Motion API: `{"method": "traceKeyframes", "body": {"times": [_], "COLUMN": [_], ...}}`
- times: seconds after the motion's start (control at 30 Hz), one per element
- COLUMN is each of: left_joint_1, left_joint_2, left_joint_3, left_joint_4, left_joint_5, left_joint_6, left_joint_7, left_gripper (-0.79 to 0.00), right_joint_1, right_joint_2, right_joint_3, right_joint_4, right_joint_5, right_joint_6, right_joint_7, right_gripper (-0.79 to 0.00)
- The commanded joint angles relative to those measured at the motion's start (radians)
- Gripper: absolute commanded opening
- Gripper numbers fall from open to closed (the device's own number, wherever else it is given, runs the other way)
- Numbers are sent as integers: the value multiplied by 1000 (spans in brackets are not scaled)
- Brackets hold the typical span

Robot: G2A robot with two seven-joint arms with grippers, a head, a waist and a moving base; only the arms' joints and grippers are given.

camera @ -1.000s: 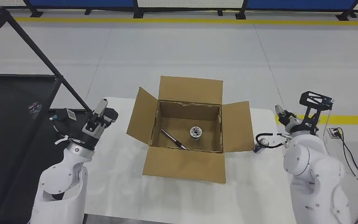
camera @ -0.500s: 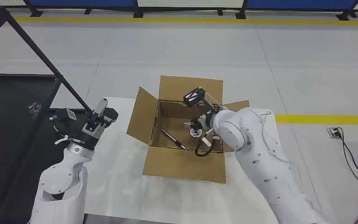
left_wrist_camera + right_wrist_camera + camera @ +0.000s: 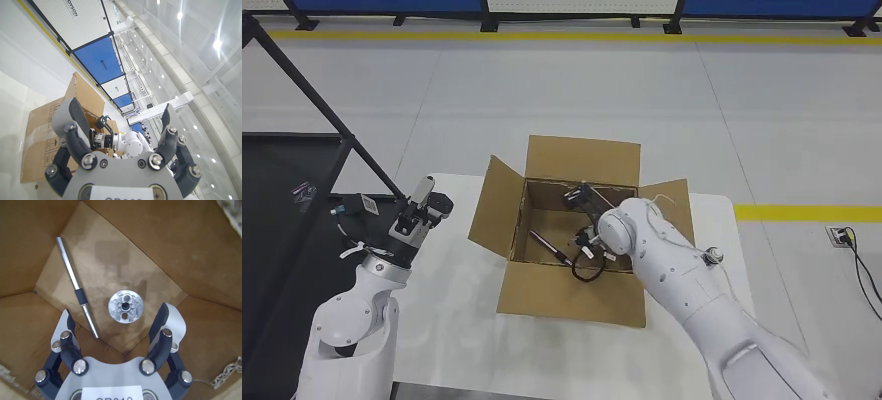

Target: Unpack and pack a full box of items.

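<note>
The right tool (image 3: 116, 310) is hanging wide open inside the box (image 3: 572, 290), above the round metal disc (image 3: 125, 307) that is lying on the box floor beside a metal rod (image 3: 75, 285), and the left tool (image 3: 121, 103) is sitting wide open outside the box, over the counter (image 3: 452, 320).

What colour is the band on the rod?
Black band on a silver rod; right wrist view.

A white table (image 3: 457, 320) spreads below the left claw (image 3: 426, 188), a black pole (image 3: 322, 105) slants just beside it, a yellow floor line (image 3: 542, 36) runs well beyond it, and blue wall panels (image 3: 98, 62) and ceiling lights (image 3: 217, 44) show past its fingertips.
</note>
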Motion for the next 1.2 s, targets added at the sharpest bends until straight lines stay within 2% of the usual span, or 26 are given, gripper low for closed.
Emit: {"method": "traceKeyframes", "body": {"times": [0.0, 0.1, 0.17, 0.23, 0.33, 0.43, 0.53, 0.7, 0.83, 0.97, 1.17], "left_joint_1": [0, 0, 0, 0, 0, 0, 0, 0, 0, 0, 0], "left_joint_2": [0, 0, 0, 0, 0, 0, 0, 0, 0, 0, 0], "left_joint_3": [0, 0, 0, 0, 0, 0, 0, 0, 0, 0, 0], "left_joint_4": [0, 0, 0, 0, 0, 0, 0, 0, 0, 0, 0], "left_joint_5": [0, 0, 0, 0, 0, 0, 0, 0, 0, 0, 0], "left_joint_6": [0, 0, 0, 0, 0, 0, 0, 0, 0, 0, 0], "left_joint_7": [0, 0, 0, 0, 0, 0, 0, 0, 0, 0, 0], "left_gripper": [0, 0, 0, 0, 0, 0, 0, 0, 0, 0, 0], "right_joint_1": [10, 24, 28, 34, 39, 47, 55, 80, 102, 114, 84], "right_joint_2": [-17, -38, -50, -60, -76, -89, -100, -105, -97, -79, -32], "right_joint_3": [-5, -16, -12, -11, -15, -18, -21, -14, 0, 11, 45], "right_joint_4": [65, 141, 174, 205, 237, 263, 282, 298, 283, 243, 112], "right_joint_5": [18, 15, 39, 51, 61, 66, 64, 69, 80, 67, 26], "right_joint_6": [6, 44, 28, 23, 7, -2, -10, -55, -156, -223, -220], "right_joint_7": [-39, -96, -130, -150, -165, -175, -181, -207, -231, -247, -250], "right_gripper": [0, 0, -3, -102, -397, -536, -770, -785, -785, -785, -785]}}
